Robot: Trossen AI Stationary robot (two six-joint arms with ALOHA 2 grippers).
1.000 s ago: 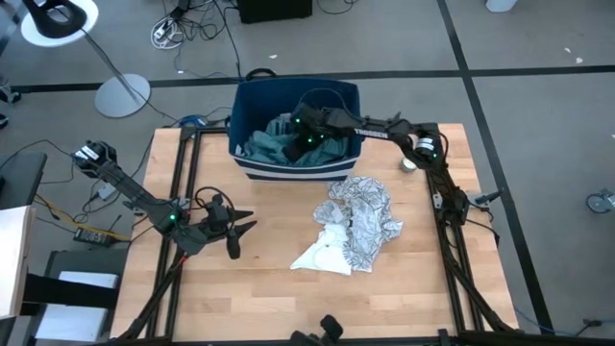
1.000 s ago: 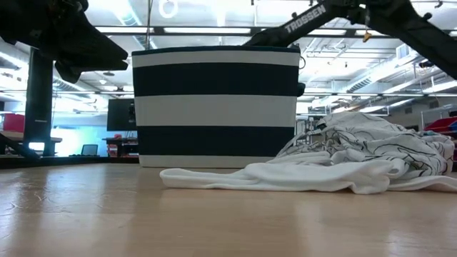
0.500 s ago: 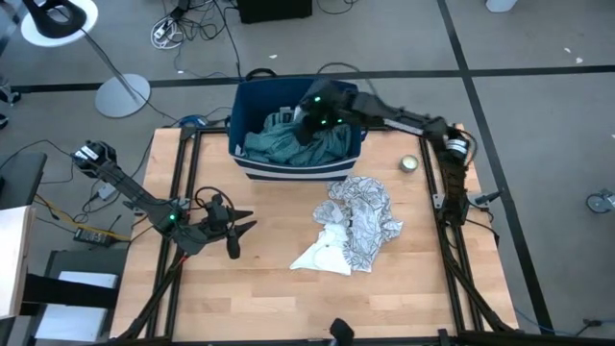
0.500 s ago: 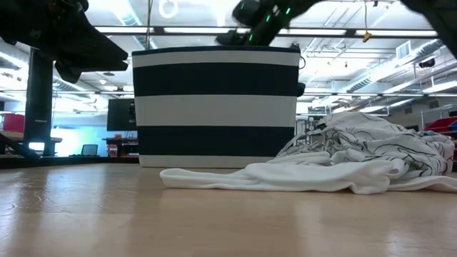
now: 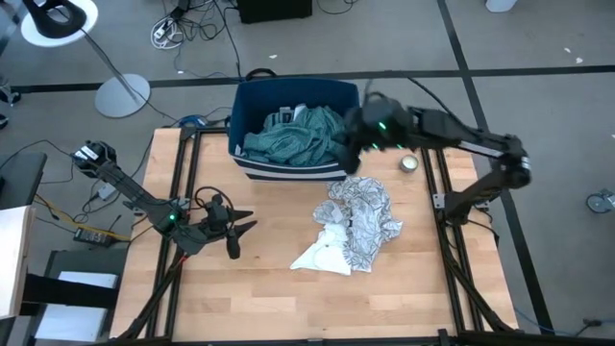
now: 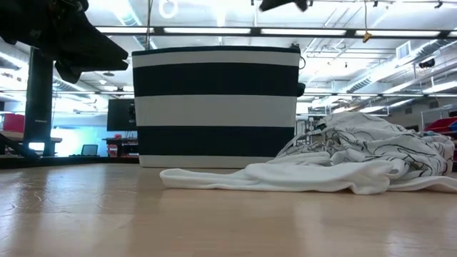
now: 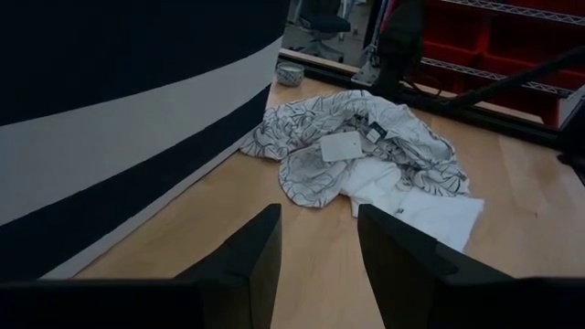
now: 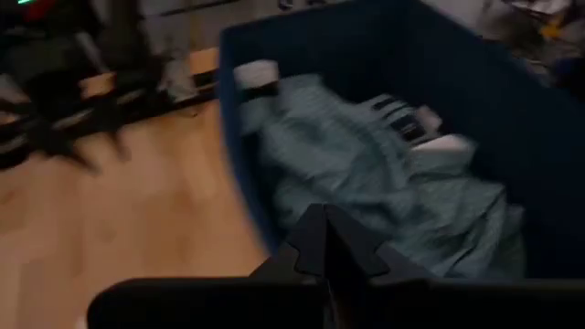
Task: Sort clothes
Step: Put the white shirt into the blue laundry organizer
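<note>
The right gripper (image 5: 348, 152) is seen pinched shut at the bin's (image 5: 252, 165) corner, apparently on nothing. The teal cloth (image 5: 288, 142) lies inside — a snag could drag it out. The left gripper (image 5: 240, 229) waits, spread, over the table (image 5: 259, 288).

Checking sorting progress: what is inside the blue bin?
Inside the blue bin, a teal cloth lies on top, with a white scrap showing behind it. Anything beneath is covered.

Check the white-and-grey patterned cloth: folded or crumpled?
Crumpled. The white-and-grey patterned cloth lies in a loose, rumpled heap on the table, in front of the bin.
</note>
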